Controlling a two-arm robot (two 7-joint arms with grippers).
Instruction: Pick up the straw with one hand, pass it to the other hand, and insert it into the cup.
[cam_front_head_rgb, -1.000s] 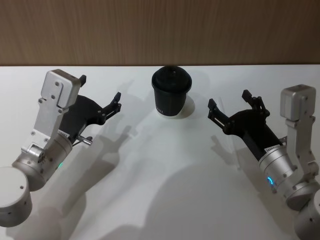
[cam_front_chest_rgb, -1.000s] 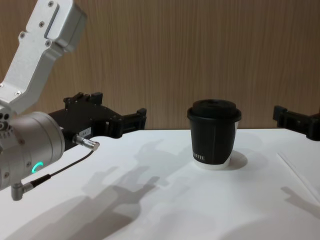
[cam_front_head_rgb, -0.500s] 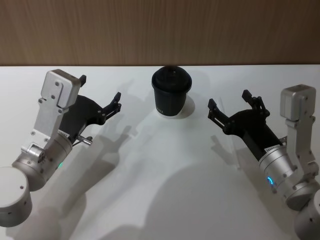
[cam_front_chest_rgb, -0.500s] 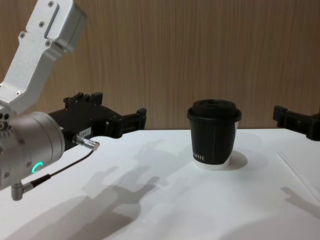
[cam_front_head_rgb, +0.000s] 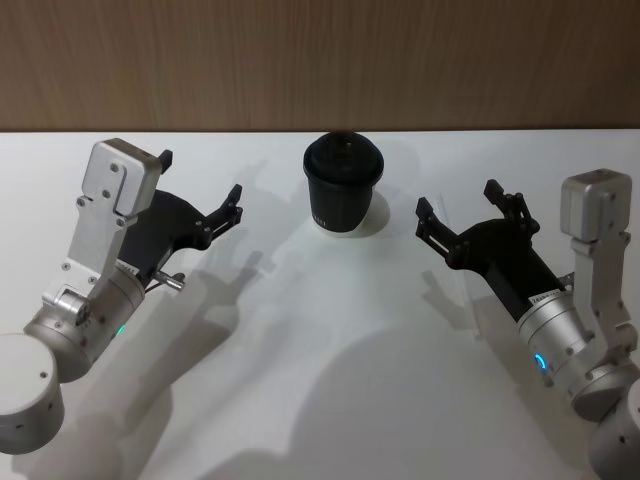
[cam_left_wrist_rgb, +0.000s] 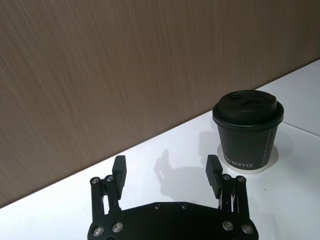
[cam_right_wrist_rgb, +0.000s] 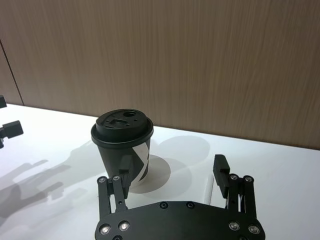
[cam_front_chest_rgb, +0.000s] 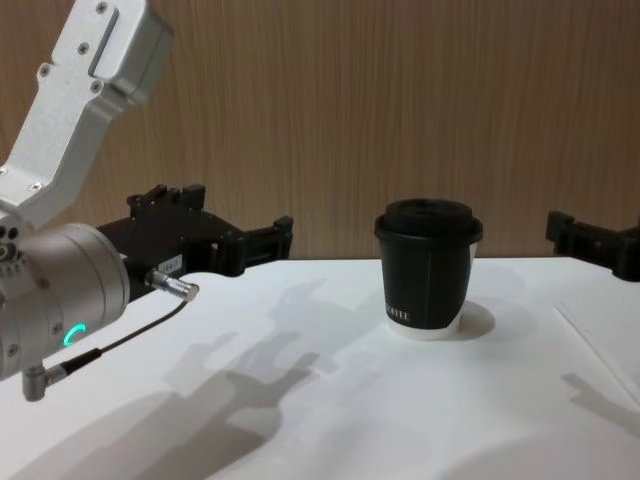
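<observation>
The black cup (cam_front_head_rgb: 343, 186) with its domed lid stands upright at the back middle of the white table (cam_front_head_rgb: 320, 350). A thin white straw (cam_front_chest_rgb: 600, 346) lies flat on the table to the cup's right, and the right wrist view shows the straw (cam_right_wrist_rgb: 208, 192) below my right gripper, close to one finger. My right gripper (cam_front_head_rgb: 458, 200) hovers open right of the cup, holding nothing. On the cup's left, my left gripper (cam_front_head_rgb: 200, 177) is also open and holds nothing. Both point toward the cup (cam_left_wrist_rgb: 247, 132) from a short distance.
A wood-panelled wall (cam_front_head_rgb: 320, 60) runs along the table's back edge, just behind the cup. A thin dark cable with a metal plug (cam_front_chest_rgb: 175, 288) hangs by my left wrist.
</observation>
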